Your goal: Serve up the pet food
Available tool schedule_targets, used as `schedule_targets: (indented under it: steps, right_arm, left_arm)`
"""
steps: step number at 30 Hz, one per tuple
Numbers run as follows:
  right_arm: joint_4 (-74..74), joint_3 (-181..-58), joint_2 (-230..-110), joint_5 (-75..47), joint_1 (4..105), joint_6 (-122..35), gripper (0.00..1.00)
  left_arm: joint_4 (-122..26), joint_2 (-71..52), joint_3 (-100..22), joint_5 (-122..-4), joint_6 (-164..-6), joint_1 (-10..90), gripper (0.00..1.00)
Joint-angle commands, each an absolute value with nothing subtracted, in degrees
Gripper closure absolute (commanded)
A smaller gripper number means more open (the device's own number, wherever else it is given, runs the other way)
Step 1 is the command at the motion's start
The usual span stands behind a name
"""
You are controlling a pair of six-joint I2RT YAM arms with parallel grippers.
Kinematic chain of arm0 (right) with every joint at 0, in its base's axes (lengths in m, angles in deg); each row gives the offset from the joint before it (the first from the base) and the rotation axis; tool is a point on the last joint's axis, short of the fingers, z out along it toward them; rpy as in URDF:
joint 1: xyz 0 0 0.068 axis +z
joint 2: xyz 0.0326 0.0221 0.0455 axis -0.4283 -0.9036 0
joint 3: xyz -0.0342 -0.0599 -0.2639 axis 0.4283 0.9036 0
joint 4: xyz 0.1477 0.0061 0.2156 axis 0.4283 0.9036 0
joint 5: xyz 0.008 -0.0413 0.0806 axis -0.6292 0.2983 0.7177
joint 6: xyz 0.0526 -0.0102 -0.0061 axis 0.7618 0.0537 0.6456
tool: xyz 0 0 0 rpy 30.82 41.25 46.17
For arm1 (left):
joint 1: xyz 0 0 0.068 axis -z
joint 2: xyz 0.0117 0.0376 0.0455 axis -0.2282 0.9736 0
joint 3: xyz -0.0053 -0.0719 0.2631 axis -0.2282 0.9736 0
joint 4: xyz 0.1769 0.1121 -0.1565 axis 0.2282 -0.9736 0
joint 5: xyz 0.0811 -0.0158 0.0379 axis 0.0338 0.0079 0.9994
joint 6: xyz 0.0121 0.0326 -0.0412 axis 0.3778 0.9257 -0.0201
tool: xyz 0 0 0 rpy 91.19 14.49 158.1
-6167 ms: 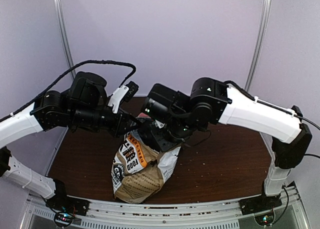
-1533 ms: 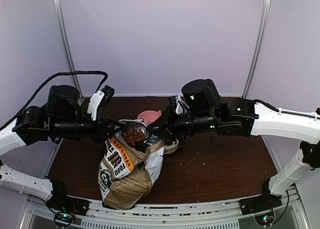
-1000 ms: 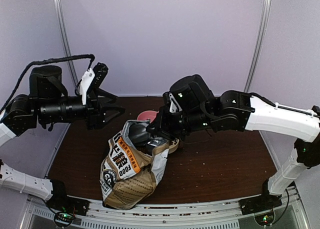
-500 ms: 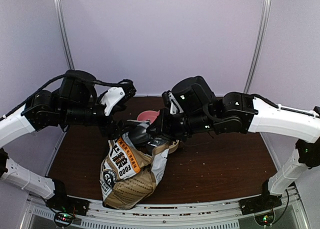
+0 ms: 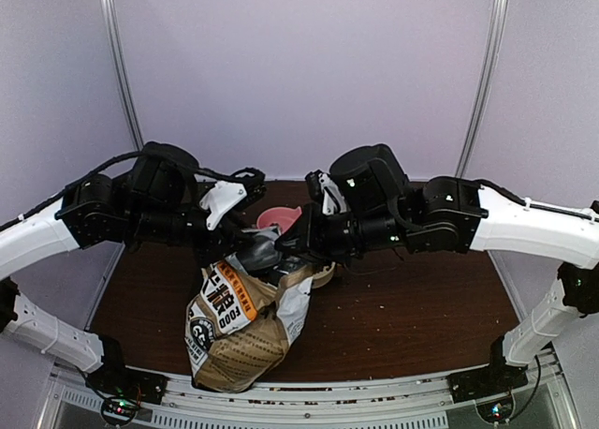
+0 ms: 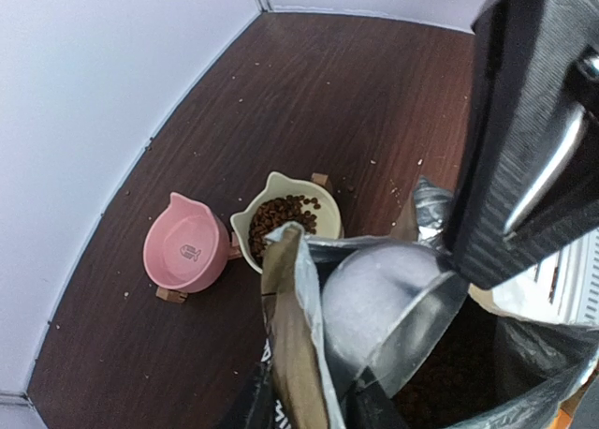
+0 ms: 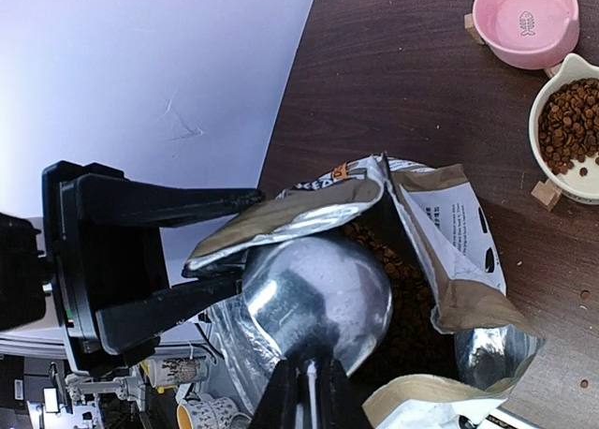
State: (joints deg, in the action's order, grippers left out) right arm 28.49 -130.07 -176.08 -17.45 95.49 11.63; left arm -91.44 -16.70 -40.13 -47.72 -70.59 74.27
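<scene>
In the bag (image 7: pixel 440 214) mid-table: pet food (image 7: pixel 410 293), small dark-brown pellets | right gripper (image 7: pixel 307 377) clamps scoop (image 7: pixel 318 293) | left gripper (image 7: pixel 245 244) apart astride bag rim

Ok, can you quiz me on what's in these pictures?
1. True or false: the pink bowl is empty.
2. Which bowl holds food?
3. The scoop is: A in the mouth of the bag; B in the pink bowl; C under the bag.
Key: 1 true; 2 the cream bowl; 3 A.
</scene>
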Motion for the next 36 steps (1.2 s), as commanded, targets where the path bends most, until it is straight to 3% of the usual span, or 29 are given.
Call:
schedule_targets:
  steps: [1,8,19,25,36]
  right_arm:
    - [23.41,-128.66,-174.44,-14.77,95.37,11.49,1.00]
    - [19.21,-125.88,-173.96,-11.64,95.24,10.53,1.00]
    - [26.85,-124.83,-173.86,-14.55,94.83,-9.10,0.77]
    - [30.16,-126.89,-174.99,-16.10,94.84,-14.41,0.75]
    - [29.84,-129.73,-173.07,-11.46,91.70,-13.91,0.45]
  left_arm:
    - [-90.12,-16.61,-38.99,-46.51,-70.07,73.66,0.78]
    - [-90.15,-16.95,-37.54,-47.41,-69.14,73.66,1.00]
    - [-89.96,-17.82,-36.48,-49.08,-69.32,73.66,1.00]
    - [-89.74,-17.47,-36.56,-49.66,-69.23,73.66,1.00]
    - [-89.67,-17.02,-36.39,-51.70,-68.74,73.66,1.00]
